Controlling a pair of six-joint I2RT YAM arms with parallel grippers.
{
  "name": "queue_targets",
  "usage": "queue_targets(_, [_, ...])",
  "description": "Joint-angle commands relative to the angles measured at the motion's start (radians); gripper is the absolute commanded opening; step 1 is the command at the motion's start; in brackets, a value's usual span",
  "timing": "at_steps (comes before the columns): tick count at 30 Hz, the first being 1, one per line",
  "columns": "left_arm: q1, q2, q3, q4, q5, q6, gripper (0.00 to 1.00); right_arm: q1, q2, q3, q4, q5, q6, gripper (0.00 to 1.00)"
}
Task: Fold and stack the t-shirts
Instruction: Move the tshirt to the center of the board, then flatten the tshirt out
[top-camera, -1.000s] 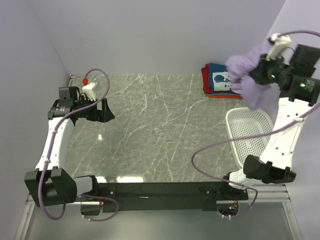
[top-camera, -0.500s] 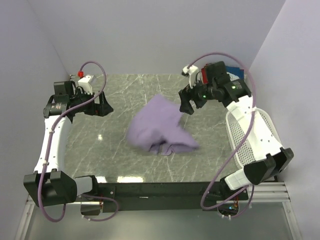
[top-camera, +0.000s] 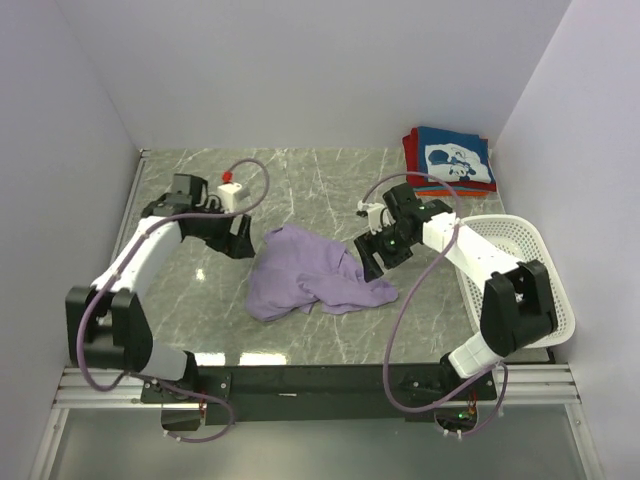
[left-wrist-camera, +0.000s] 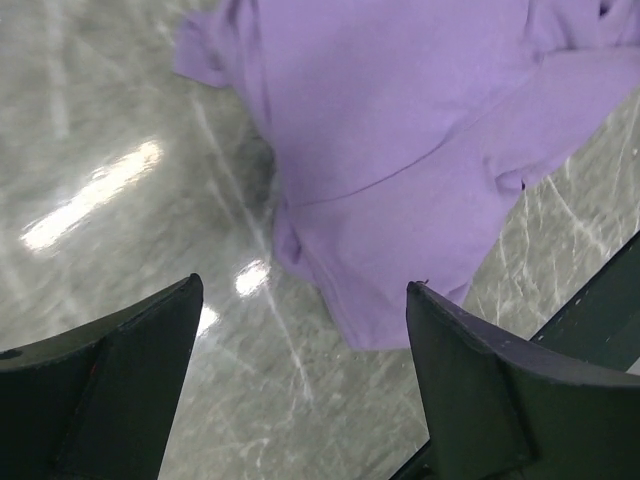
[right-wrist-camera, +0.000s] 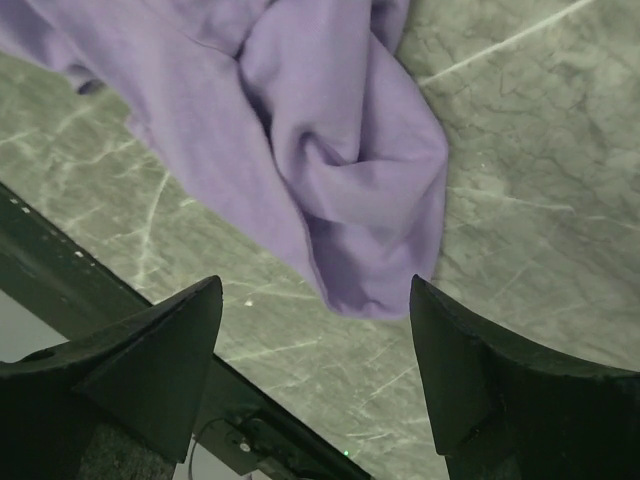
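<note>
Lying crumpled at the centre of the desk (top-camera: 300, 185), the lavender t-shirt (top-camera: 310, 275) sits between my two tools. My left tool (top-camera: 240, 238) hangs just beside the shirt's left edge, fingers (left-wrist-camera: 120, 380) spread wide and pinching nothing. My right tool (top-camera: 372, 255) hangs over the shirt's right edge, also spread and empty, with a bunched fold directly below it. A folded stack rests in the far right corner, the navy t-shirt (top-camera: 455, 158) on top and a red t-shirt (top-camera: 412, 150) beneath. The white basket (top-camera: 515, 255) stands beside my right arm, apart from the lavender cloth.
</note>
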Motion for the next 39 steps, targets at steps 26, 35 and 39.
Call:
queue_targets(26, [-0.19,0.562,0.39,0.194,0.064,-0.179,0.65,-0.023,0.109,-0.156,0.033,0.088,-0.114,0.54])
queue_targets(35, [-0.22,0.68,0.485,0.197,0.066,-0.223,0.61,-0.026,0.103,-0.162,0.016,0.097,-0.125,0.53])
queue_targets(39, [-0.22,0.716,0.514,0.206,0.046,-0.251,0.62,-0.036,0.089,-0.158,0.004,0.096,-0.13,0.53])
